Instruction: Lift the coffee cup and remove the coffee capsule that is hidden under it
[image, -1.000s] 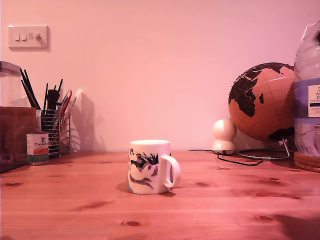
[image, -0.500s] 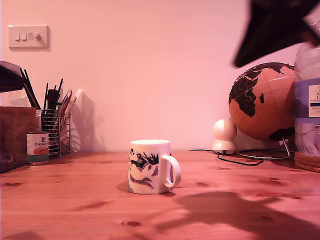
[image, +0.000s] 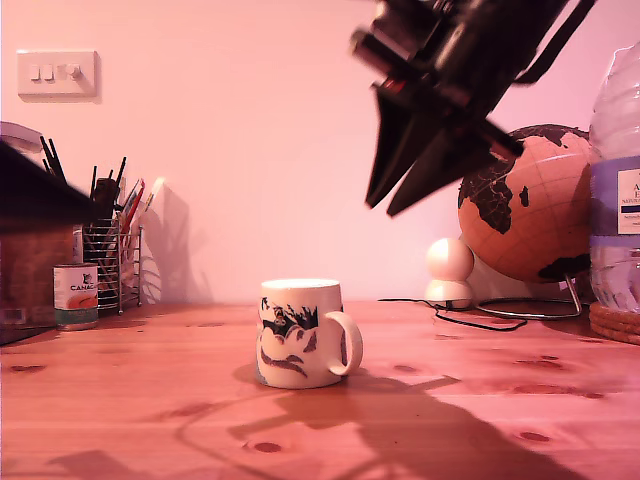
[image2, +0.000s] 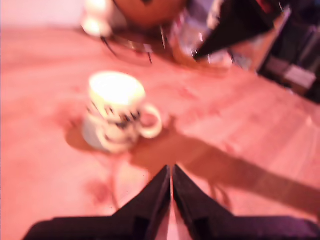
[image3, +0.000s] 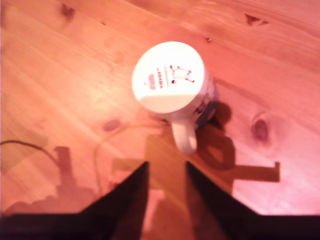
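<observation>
Home desk: globe (image: 522, 200), pen holder (image: 110, 255)

The white ceramic coffee cup with a dark print (image: 299, 332) stands upside down mid-table (image: 150, 420); a small labelled tin can (image: 75, 295) sits toward the exterior view's left, a cork globe (image: 520, 205) behind at its right.

Coffee capsule out of sight

The wall (image: 260, 150) was plain, pink-lit, carrying a switch plate (image: 57, 74); my counter (image: 120, 400) was knotty pine.
</observation>
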